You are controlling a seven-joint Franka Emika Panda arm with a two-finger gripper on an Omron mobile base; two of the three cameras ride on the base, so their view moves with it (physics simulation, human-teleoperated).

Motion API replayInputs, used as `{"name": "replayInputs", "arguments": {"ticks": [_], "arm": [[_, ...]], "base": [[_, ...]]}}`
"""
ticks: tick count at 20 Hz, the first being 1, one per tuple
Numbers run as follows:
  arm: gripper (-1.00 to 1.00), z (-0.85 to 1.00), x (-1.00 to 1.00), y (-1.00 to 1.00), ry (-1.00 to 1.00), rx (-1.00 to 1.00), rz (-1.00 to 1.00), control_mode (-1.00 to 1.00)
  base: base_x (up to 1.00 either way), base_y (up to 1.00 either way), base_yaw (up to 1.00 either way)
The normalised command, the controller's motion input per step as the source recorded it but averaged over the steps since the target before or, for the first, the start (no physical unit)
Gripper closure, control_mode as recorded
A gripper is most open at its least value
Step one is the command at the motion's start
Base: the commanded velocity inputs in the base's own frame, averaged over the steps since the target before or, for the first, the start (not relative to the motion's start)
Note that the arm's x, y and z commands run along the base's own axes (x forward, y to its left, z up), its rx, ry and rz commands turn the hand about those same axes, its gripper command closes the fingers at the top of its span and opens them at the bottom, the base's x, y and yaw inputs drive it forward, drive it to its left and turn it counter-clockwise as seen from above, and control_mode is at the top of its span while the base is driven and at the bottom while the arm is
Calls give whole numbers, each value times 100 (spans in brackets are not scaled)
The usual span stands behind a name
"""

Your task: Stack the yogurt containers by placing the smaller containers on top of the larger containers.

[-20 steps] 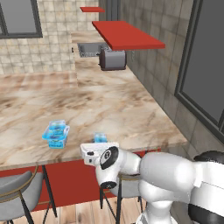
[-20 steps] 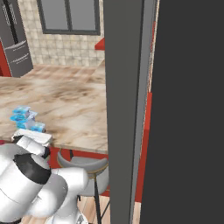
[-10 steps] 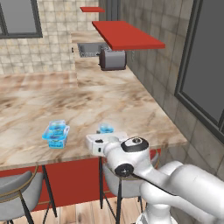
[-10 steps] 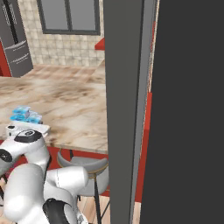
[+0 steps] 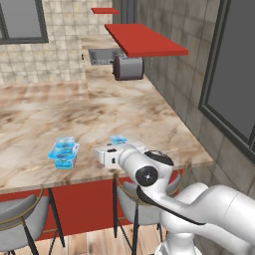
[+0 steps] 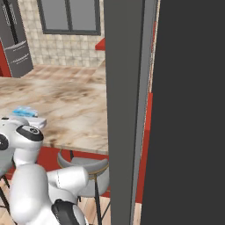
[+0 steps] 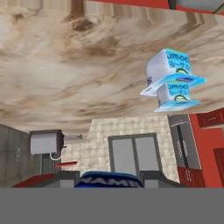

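Note:
Two light-blue yogurt containers stand stacked (image 5: 63, 152) near the counter's front edge, the smaller one on the wider one; in the hand view, which is rolled upside down, this stack (image 7: 173, 81) is at the upper right. My gripper (image 5: 117, 146) hovers to the right of the stack, shut on a small yogurt container (image 5: 118, 139). In the hand view that container's dark-blue label (image 7: 109, 180) sits between the fingertips (image 7: 151, 177) of the gripper (image 7: 109, 177). Whether its base touches the counter is hidden by the hand.
The marble counter (image 5: 149, 119) ends in a front edge right under the hand, with grey stools (image 5: 20, 219) below it. A toaster (image 5: 128, 68), a sink (image 5: 102, 56) and a red shelf (image 5: 144, 40) are at the back. A dark pillar (image 6: 127, 110) blocks the right base view.
The arm has swung round, and the hand has carried the small container up and farther in over the counter. The stacked pair has not moved.

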Motion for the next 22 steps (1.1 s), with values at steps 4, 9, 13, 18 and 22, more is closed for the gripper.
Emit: {"name": "replayInputs", "arguments": {"ticks": [4, 9, 13, 18, 22], "arm": [[100, 18, -26, 25, 3, -3, 0, -100], [100, 25, -19, 16, 0, 0, 0, -100], [100, 13, -4, 28, 0, 0, 0, -100], [100, 0, 0, 45, 0, 0, 0, -100], [100, -2, 0, 42, 0, -1, 0, -100]], "base": [[0, 0, 0], [0, 0, 0], [0, 0, 0], [0, 0, 0], [0, 0, 0]]}}
